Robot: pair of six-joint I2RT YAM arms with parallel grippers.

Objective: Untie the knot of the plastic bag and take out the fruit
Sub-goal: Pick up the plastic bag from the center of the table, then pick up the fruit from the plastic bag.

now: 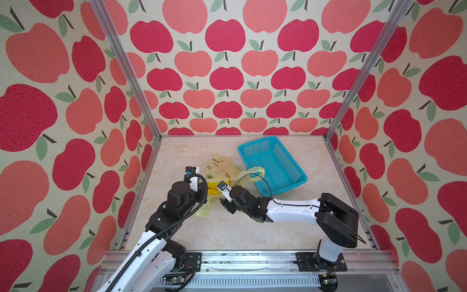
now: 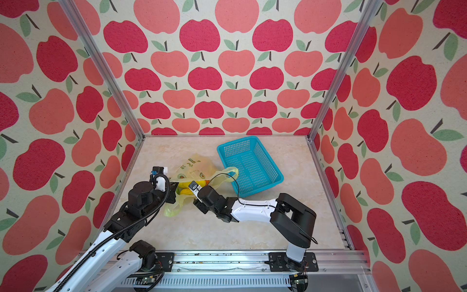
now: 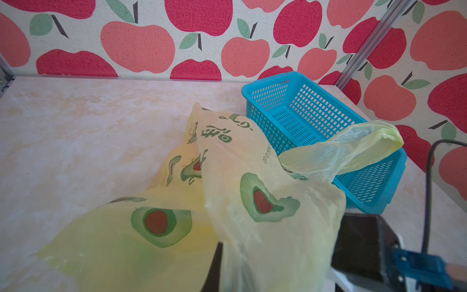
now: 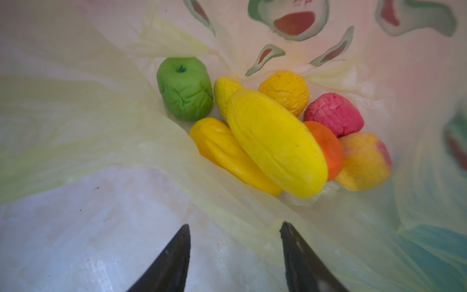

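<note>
Your right gripper (image 4: 235, 223) stands half-open and empty at the plastic bag (image 3: 265, 227) mouth, fruit (image 4: 275, 141) inside. Your left gripper (image 2: 172, 192), mostly hidden, is closed, seemingly pinching the bag.

Tops high; wrists near plastic bag (image 3: 252, 202)

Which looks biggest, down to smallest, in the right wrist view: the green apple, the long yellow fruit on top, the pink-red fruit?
1. Long yellow fruit, clearly largest, though nearest the camera.
2. Green apple.
3. Pink-red fruit, slightly smaller; its lower edge is hidden, so unsure.
</note>
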